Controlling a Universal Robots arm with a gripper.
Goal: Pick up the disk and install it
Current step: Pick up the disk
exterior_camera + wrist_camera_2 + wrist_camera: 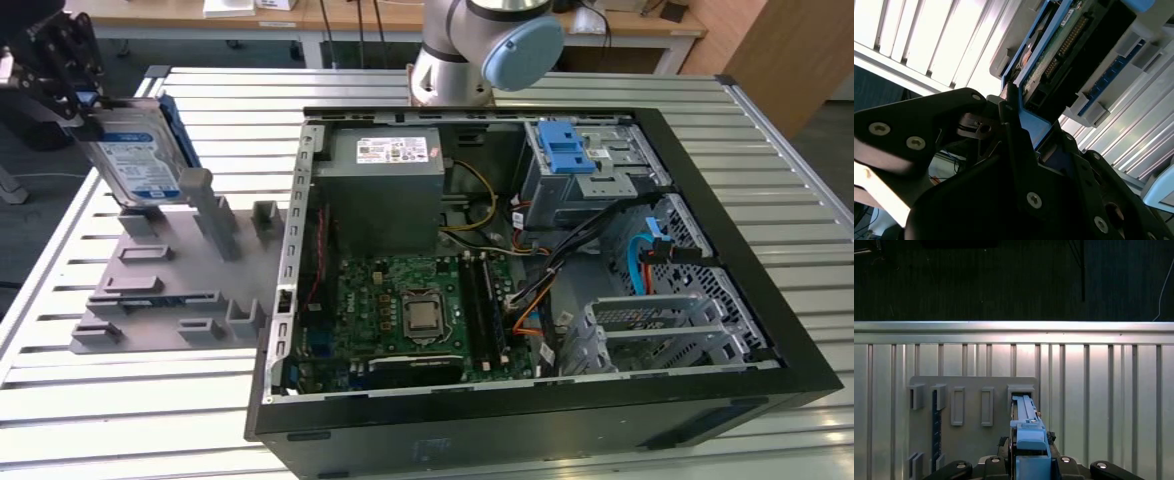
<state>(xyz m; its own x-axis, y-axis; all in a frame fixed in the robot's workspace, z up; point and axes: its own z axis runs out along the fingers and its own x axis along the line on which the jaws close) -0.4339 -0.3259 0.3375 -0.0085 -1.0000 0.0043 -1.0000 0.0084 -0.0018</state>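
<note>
By the worktop (134, 420) corner at the exterior view's upper left, the gripper's (84, 102) fingers (1010, 125) are pinching the upright disk (134, 160) at the grey holder (160, 290), well apart from the open computer case (534, 425), so the picking up is happening and the installing is not yet done.

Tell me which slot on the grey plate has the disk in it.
The slot at the plate's far corner, toward the exterior view's left: the disk stands upright in it, the hand at its top. The slots beside it are bare.
</note>
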